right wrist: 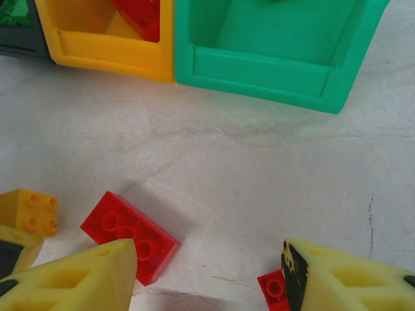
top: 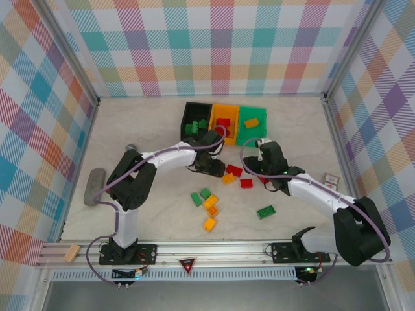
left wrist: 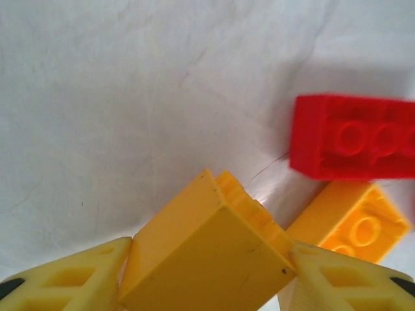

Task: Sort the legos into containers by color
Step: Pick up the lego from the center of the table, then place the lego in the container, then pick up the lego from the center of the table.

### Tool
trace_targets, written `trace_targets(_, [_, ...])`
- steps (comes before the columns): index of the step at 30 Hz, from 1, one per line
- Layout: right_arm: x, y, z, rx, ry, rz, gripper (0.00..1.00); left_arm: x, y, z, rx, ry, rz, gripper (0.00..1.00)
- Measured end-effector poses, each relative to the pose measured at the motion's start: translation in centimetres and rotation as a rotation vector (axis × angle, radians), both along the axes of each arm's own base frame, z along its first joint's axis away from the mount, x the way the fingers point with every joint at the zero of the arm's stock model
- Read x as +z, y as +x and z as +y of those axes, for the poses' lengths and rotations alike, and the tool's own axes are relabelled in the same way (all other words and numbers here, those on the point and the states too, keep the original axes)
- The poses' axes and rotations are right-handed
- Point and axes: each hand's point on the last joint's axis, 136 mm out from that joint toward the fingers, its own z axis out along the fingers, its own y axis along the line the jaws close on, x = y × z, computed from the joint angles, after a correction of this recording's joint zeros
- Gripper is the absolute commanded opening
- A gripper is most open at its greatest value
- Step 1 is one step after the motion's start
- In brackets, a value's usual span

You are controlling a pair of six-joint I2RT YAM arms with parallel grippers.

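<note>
Pinching a yellow studded plastic brick [left wrist: 201, 259], our left gripper [left wrist: 211, 272] next needs the green plastic bin [right wrist: 259, 71]; our right gripper [right wrist: 209, 259] hangs spread.

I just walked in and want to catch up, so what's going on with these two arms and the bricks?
Two arms are sorting lego bricks into colored bins. The left gripper is shut on a yellow-orange brick. The right gripper hangs open over a red brick, in front of the orange bin and green bin. The black bin already holds green bricks, the orange bin red ones; several other bricks lie loose.
</note>
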Motion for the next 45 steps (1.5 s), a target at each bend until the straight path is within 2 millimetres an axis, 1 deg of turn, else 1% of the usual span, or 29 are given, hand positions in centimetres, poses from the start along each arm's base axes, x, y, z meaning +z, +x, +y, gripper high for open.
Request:
trace_targets(4, [0.5,-0.6,-0.4,-0.013,0.025,-0.025,0.63,3.3,2.0,-1.7,0.003,-0.058,-0.064,0.55])
trace_targets(5, [0.7,-0.8,-0.6,-0.02,0.03,-0.033,0.65,4.5,2.6,-2.3,0.004,-0.079,-0.087,0.55])
trace_targets(9, [1.6,-1.2,-1.6,-0.06,0.052,-0.074,0.65,8.5,5.3,-4.9,0.015,-0.169,-0.164,0.55])
trace_targets(12, [2.1,-1.2,-2.5,-0.095,0.066,-0.097,0.65,10.4,7.3,-6.9,0.019,-0.227,-0.211,0.55])
trace_targets(15, [2.3,-1.1,-3.0,-0.117,0.074,-0.106,0.65,11.3,9.2,-8.6,0.032,-0.27,-0.247,0.55])
trace_targets(18, [2.2,-1.1,-3.2,-0.127,0.08,-0.104,0.65,11.1,10.2,-9.4,0.04,-0.28,-0.251,0.55])
trace_targets(21, [2.3,-1.0,-3.2,-0.13,0.084,-0.109,0.65,11.9,12.7,-11.7,0.051,-0.337,-0.3,0.56])
trace_targets(22, [2.3,-1.0,-3.2,-0.13,0.085,-0.11,0.65,12.0,13.2,-12.2,0.054,-0.348,-0.309,0.58])
trace_targets(23, [2.3,-1.0,-3.2,-0.13,0.086,-0.111,0.65,11.9,13.8,-12.7,0.056,-0.358,-0.316,0.63])
trace_targets(25, [2.3,-1.0,-3.2,-0.13,0.086,-0.111,0.65,11.9,14.8,-13.6,0.058,-0.376,-0.331,0.77])
trace_targets(27, [2.2,-1.1,-3.2,-0.13,0.087,-0.111,0.65,11.8,15.4,-14.2,0.065,-0.387,-0.336,0.85])
trace_targets(28, [2.2,-1.1,-3.2,-0.129,0.087,-0.111,0.65,11.6,15.6,-14.2,0.067,-0.386,-0.334,0.88])
trace_targets(30, [2.2,-1.1,-3.2,-0.128,0.088,-0.112,0.65,11.4,15.5,-14.1,0.075,-0.376,-0.328,0.89])
trace_targets(32, [2.3,-1.1,-3.1,-0.125,0.091,-0.112,0.65,11.2,15.5,-14.0,0.077,-0.372,-0.329,0.88])
trace_targets(34, [2.2,-1.1,-3.0,-0.122,0.093,-0.109,0.65,10.4,14.9,-13.4,0.079,-0.352,-0.314,0.87])
trace_targets(36, [2.1,-1.0,-3.0,-0.12,0.094,-0.108,0.65,9.2,13.5,-12.1,0.078,-0.317,-0.282,0.87])
trace_targets(39, [2.1,-0.9,-2.9,-0.118,0.098,-0.109,0.65,8.2,11.0,-10.0,0.069,-0.274,-0.245,0.86])
trace_targets(42, [2.0,-0.9,-2.8,-0.115,0.101,-0.105,0.65,8.4,8.4,-7.8,0.056,-0.251,-0.228,0.85])
trace_targets(45, [2.0,-0.9,-2.6,-0.111,0.105,-0.105,0.65,8.8,6.2,-6.2,0.034,-0.255,-0.222,0.83])
